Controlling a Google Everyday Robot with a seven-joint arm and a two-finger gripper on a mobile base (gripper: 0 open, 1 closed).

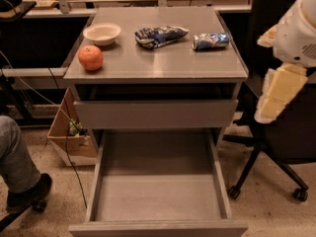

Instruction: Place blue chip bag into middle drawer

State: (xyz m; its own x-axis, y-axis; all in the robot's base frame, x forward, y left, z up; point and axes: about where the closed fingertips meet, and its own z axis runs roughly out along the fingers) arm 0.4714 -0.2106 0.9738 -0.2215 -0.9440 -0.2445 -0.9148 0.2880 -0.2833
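Grey middle drawer stands pulled out nearest; the gripper hangs right of the cabinet, open; farther back, the blue chip bag lies on its top between bowl and can.

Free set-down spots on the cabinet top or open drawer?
The middle drawer: floor bare wall to wall. The cabinet top: front strip free right of the apple, before the blue chip bag and can. Back row by the bowl: crowded. The pincer hangs off the right side.
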